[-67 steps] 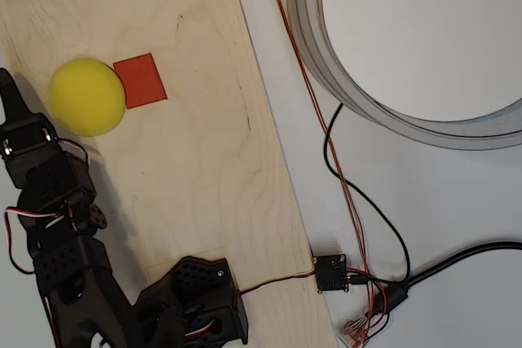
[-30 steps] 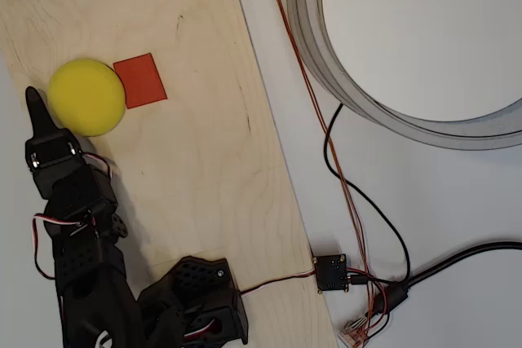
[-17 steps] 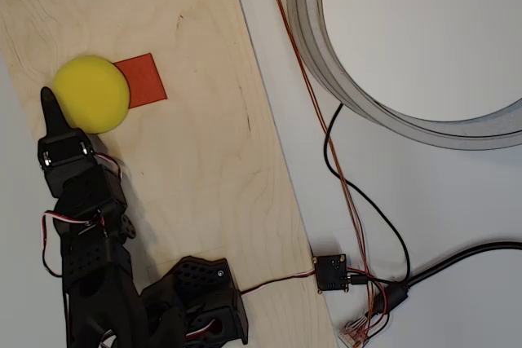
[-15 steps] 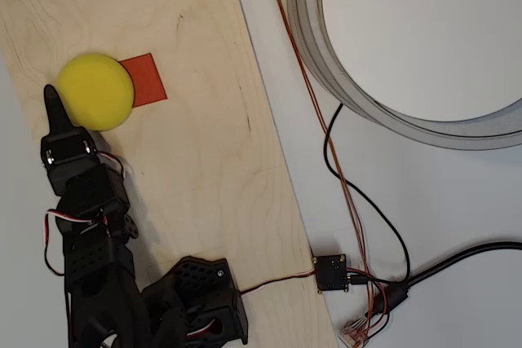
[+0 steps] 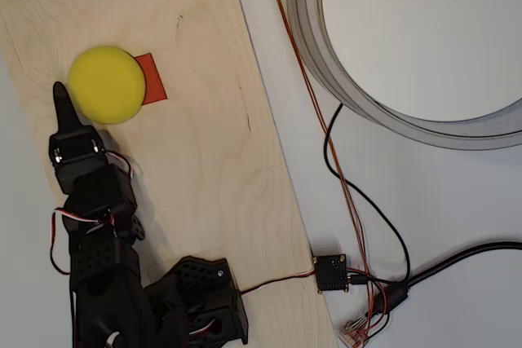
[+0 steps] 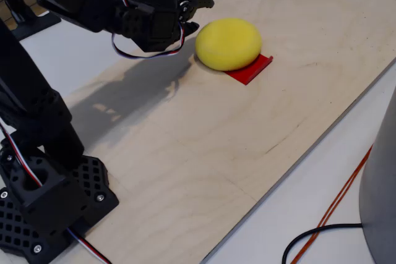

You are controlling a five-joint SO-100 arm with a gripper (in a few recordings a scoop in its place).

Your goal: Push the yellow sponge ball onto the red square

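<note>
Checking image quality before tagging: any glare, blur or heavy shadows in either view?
Overhead view: even light, sharp, with no glare on the yellow sponge ball or the red square. Fixed view: also sharp; the arm casts a broad soft shadow on the wooden board, and the gripper stays readable though dark.

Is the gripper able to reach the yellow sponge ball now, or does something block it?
Probably yes. The gripper sits right beside the yellow sponge ball, at its left in the overhead view, with nothing between them.
</note>
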